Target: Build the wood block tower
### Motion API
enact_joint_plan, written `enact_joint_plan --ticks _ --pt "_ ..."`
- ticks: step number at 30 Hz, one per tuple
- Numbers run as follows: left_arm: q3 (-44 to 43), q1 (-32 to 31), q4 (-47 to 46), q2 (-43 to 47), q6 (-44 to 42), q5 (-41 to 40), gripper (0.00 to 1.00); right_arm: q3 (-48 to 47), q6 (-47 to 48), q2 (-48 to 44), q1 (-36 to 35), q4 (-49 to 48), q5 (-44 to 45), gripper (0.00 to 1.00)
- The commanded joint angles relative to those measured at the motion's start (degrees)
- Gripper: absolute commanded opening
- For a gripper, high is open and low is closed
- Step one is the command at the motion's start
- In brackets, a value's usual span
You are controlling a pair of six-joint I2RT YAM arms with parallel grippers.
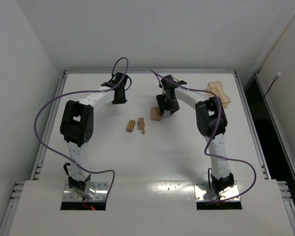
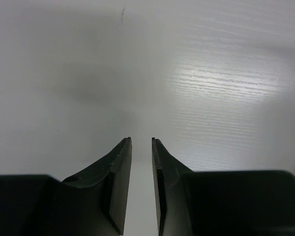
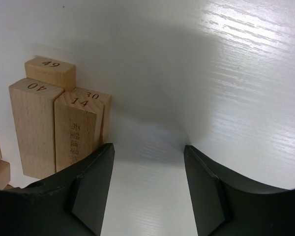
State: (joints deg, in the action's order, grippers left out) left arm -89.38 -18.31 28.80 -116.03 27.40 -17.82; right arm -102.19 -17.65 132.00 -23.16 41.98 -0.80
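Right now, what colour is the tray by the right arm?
Translucent orange-tan; the tray shows best in the top external view.

Bright, even light; table glare, blurred foregrounds.

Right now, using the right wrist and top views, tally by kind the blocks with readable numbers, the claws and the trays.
Numbered wood blocks: 4 (49, 40, 14, 30)
Claws: 2 (left claw, right claw)
Translucent tan tray: 1
Total: 7
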Motion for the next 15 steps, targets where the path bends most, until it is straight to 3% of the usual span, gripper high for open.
enact_joint_plan --ticks 1,15 --pt "-0.79 0.73 -1.2 3.44 -0.24 0.51 0.2 2.26 -1.86 -0.43 -1.19 1.18 -3.68 0.56" --pt "0.88 0.73 -1.73 4.49 -0.24 0.51 0.2 3.32 -1.86 -4.39 0.65 1.18 2.91 0.56"
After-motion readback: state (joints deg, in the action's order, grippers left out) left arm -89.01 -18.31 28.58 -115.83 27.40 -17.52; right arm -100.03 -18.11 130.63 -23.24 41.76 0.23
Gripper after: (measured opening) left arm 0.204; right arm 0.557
